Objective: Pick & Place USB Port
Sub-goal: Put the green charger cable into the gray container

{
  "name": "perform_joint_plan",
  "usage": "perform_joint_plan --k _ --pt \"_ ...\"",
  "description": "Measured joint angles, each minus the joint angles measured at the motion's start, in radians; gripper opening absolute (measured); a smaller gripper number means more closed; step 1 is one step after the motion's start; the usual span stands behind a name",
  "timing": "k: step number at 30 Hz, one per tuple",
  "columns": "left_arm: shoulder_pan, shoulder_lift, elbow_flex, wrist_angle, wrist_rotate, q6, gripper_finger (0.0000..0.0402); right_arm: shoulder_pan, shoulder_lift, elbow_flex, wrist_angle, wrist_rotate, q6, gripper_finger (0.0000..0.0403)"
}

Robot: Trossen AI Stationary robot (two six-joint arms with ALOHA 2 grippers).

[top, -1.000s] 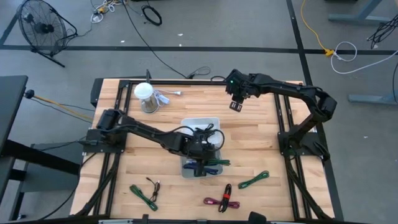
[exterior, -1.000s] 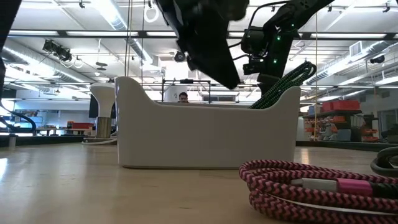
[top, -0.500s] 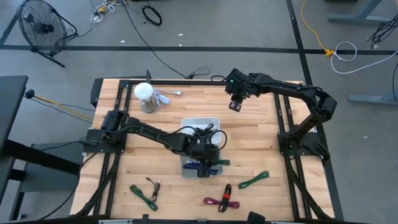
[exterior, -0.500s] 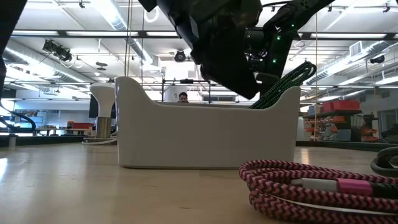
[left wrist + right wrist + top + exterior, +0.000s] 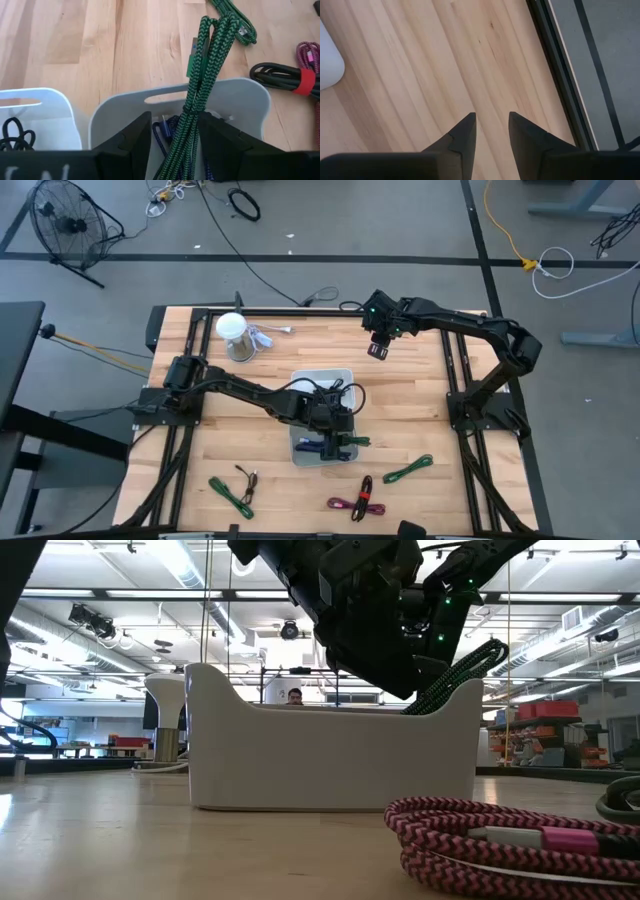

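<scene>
Progress update: left gripper (image 5: 172,131) is parked right over the white bin (image 5: 340,377) in the middle of the table, and compared with a second ago it has slid a touch toward the bin's right side. In the low view the arm has also come down closer to the rim. Its fingers are spread apart with the green cable (image 5: 197,95) running straight up between them, not pinched as far as I can see. That cable is the task's thing, and it's lying in the bin with its looped end draped over the right wall and sticking out past the rim. Some blue and black cable sits underneath it in there too.

My read: the green one has basically been dropped in and the arm is either letting go or nudging it, so this placement looks close to done. The overhang is the worry, since it could slide back out.

Right gripper (image 5: 490,127) hangs over bare wood at the far right of the table, fingers slightly apart, holding nothing, same spot as before.

Still loose on the near side: another green cable (image 5: 408,470), a pink one (image 5: 358,501), and a green-and-dark pair at near left (image 5: 232,490). Plenty left to pick.
</scene>
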Motion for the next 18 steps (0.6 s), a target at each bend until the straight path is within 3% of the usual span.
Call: perform_joint_plan --k 13,18 --pt "0.001 0.046 0.0 0.043 0.064 -0.007 0.0164 0.0 0.0 0.0 0.007 0.001 -0.005 0.0116" --pt "0.001 0.06 0.0 0.056 0.091 -0.013 0.0121 0.0 0.0 0.0 0.006 0.001 -0.003 0.0116"
